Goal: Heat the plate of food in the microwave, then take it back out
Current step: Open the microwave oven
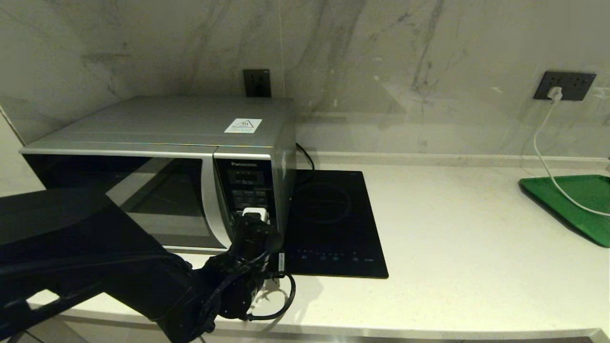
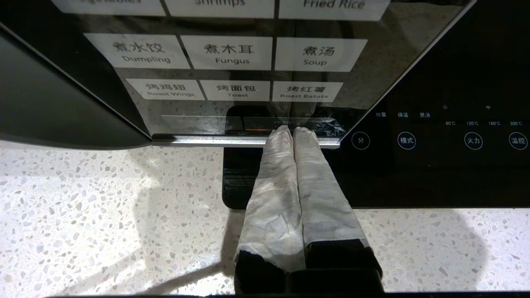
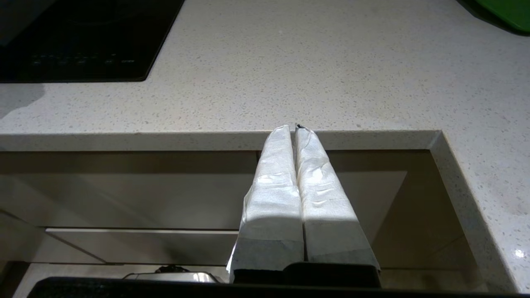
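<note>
Both grippers have their fingers pressed together. The left gripper (image 2: pixel 294 130) touches the lower button panel of the silver-grey Panasonic microwave (image 1: pixel 190 143); the right gripper (image 3: pixel 295 127) idles below the pale speckled stone counter's (image 3: pixel 331 74) edge.

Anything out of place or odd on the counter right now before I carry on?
Only one oddity: a white charger cable trails from the wall socket across the green tray. The microwave door is closed, and no plate of food shows.
</note>
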### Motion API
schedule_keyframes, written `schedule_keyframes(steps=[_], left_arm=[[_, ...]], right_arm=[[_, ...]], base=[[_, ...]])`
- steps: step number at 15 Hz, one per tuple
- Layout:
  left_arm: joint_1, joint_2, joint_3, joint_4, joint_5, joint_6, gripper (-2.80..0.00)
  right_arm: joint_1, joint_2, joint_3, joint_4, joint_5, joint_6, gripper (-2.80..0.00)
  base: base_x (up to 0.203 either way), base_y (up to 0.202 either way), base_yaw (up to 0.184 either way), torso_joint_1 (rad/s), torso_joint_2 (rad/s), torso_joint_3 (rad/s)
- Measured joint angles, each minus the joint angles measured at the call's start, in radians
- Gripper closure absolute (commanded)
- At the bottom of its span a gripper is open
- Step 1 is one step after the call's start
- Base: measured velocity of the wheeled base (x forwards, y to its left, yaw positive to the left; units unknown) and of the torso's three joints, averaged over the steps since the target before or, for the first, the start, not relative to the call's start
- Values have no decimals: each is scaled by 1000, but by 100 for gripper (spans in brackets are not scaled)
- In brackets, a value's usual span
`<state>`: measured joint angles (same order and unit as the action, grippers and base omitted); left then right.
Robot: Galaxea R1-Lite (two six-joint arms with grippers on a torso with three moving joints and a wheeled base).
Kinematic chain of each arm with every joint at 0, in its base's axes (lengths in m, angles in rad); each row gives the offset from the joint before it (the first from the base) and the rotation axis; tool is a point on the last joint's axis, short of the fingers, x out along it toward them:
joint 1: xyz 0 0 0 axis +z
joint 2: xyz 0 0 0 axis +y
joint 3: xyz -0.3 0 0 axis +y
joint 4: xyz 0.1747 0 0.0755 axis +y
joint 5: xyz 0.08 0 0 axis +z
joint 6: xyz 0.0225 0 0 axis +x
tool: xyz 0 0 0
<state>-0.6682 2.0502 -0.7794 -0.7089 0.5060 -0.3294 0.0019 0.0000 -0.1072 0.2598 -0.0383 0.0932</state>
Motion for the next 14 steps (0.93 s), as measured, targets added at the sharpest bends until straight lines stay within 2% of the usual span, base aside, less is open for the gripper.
schedule_keyframes(steps=[9,12,14], left_arm=[[4,-3,-6,-4,19,-3,0],[-27,-32,59,-4,22,-5,0],[-89,-88,172,2,27,-12,0]], right_arm=[[0,0,0,0,0,0,0],[0,0,0,0,0,0,0],[0,0,0,0,0,0,0]], base=[[0,0,0,0,0,0],[0,0,0,0,0,0],[0,0,0,0,0,0]])
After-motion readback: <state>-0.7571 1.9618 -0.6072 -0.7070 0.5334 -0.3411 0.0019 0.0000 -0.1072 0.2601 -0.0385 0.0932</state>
